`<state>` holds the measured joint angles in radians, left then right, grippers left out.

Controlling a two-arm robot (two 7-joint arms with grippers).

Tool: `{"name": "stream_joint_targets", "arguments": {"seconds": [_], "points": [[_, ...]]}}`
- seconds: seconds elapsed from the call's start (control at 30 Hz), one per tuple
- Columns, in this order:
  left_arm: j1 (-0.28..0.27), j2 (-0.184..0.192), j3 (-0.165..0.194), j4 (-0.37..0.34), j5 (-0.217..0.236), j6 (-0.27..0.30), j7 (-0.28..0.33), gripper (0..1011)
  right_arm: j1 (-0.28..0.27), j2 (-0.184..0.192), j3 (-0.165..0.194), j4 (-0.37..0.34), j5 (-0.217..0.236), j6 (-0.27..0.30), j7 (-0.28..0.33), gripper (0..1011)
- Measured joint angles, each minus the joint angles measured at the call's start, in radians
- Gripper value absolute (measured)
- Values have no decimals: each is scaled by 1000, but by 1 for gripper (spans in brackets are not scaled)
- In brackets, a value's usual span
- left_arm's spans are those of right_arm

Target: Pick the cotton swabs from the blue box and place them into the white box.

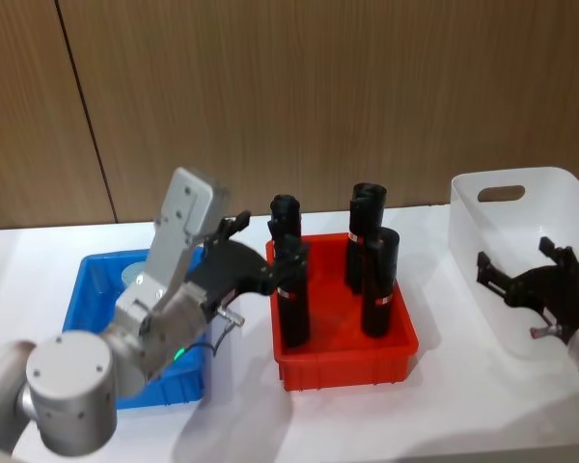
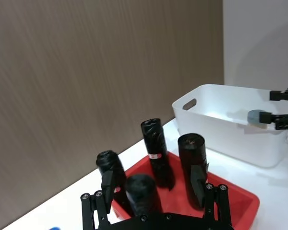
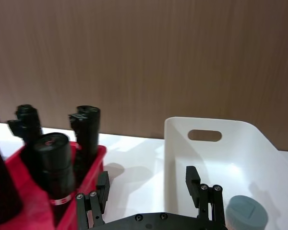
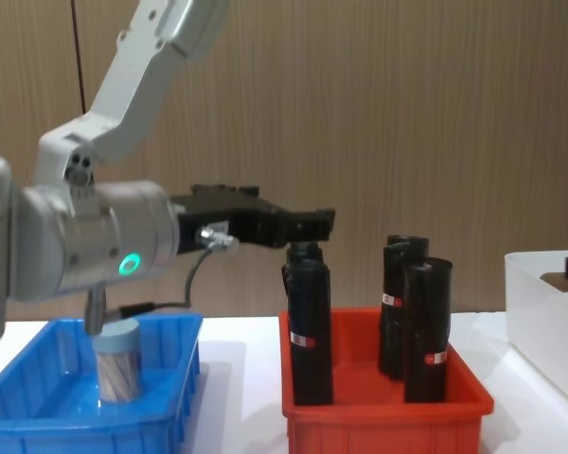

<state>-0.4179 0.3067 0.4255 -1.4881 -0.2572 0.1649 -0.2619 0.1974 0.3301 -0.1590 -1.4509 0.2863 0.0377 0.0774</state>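
Observation:
One of the cotton swabs (image 4: 119,364), a clear cylinder with a pale blue-grey lid, stands in the blue box (image 4: 19,416) at the left; in the head view its lid (image 1: 135,277) peeks out beside my left arm. My left gripper (image 1: 259,256) hangs open above the blue box's (image 1: 82,289) right edge, pointing at the red bin, with nothing between its fingers (image 2: 108,184). Another swab (image 3: 247,213) sits inside the white box (image 3: 182,143), just outside one finger of my right gripper (image 3: 149,184). That gripper (image 1: 526,270) hovers open over the white box (image 1: 468,241).
A red bin (image 1: 347,371) with several tall black rolls (image 1: 291,289) stands between the two boxes, close in front of the left gripper. A wooden wall runs behind the white table (image 1: 367,424).

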Motion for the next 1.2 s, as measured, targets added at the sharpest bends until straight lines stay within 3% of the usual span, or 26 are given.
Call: {"name": "stream_joint_targets", "arguments": {"seconds": [0.63,0.83,1.2], "points": [[164,69,27,-126,52,-137,228,1004,-166,6,-53,-248,1,-3,-9,1002],[179,75,29,-138,57,-150,249,1004,-202,7,-65,-302,1,-4,-11,1002],[181,75,29,-139,57,-151,251,1004,-212,7,-68,-316,1,-4,-11,1002]]}}
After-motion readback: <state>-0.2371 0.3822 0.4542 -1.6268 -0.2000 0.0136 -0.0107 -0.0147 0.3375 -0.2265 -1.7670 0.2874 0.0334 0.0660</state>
